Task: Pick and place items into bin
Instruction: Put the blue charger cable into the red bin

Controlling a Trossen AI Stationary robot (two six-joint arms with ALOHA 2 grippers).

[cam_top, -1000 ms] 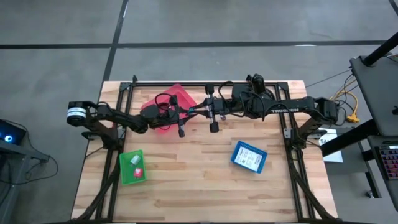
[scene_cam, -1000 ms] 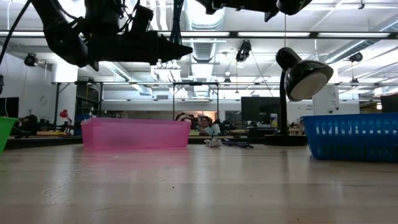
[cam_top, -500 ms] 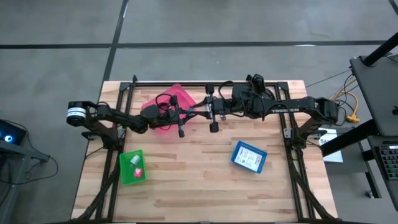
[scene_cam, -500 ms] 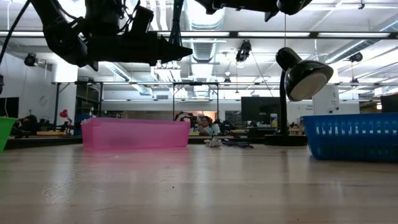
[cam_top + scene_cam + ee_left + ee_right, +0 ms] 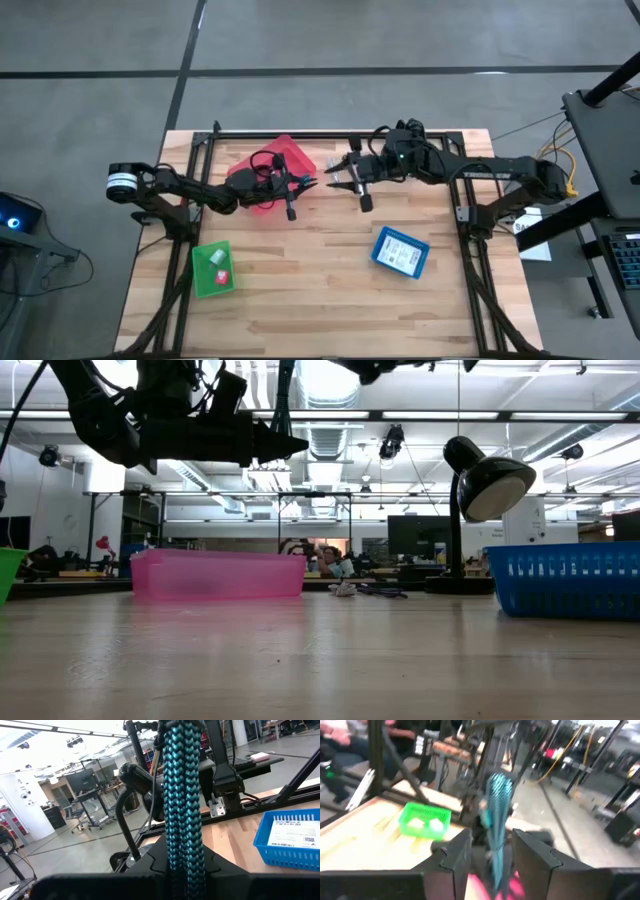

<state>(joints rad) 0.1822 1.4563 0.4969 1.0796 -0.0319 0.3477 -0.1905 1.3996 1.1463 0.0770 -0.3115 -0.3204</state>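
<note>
**Left gripper holds a teal braided cord above the pink bin; right gripper stands open beside it**

The left gripper (image 5: 305,184) sits at the right edge of the pink bin (image 5: 262,190), raised off the table; its fingers are pinched tight on a teal-and-black braided cord (image 5: 181,795), which in the left wrist view rises straight up between the two dark fingers; in the right wrist view the same cord (image 5: 497,815) hangs upright ahead of the right arm's fingers (image 5: 452,855), free of them and with a clear gap on either side.

The right gripper (image 5: 340,178) is just beside the left one, over small items near the table's back edge, its jaws parted and holding nothing; the two grippers face each other across a small gap; in the low view the left arm (image 5: 170,430) hangs high above the pink bin (image 5: 218,574), and only a scrap of the right arm shows at the top edge.

A green bin (image 5: 213,268) stands near the table's front left, with a white item and a small red item (image 5: 222,279) inside it; a blue bin (image 5: 401,251) stands to the front right, holding a white label-like card; the black domed desk lamp (image 5: 488,485) rises on its stalk beside the blue bin (image 5: 568,577) in the low view; the wooden table (image 5: 310,300) is bare across its front half.
</note>
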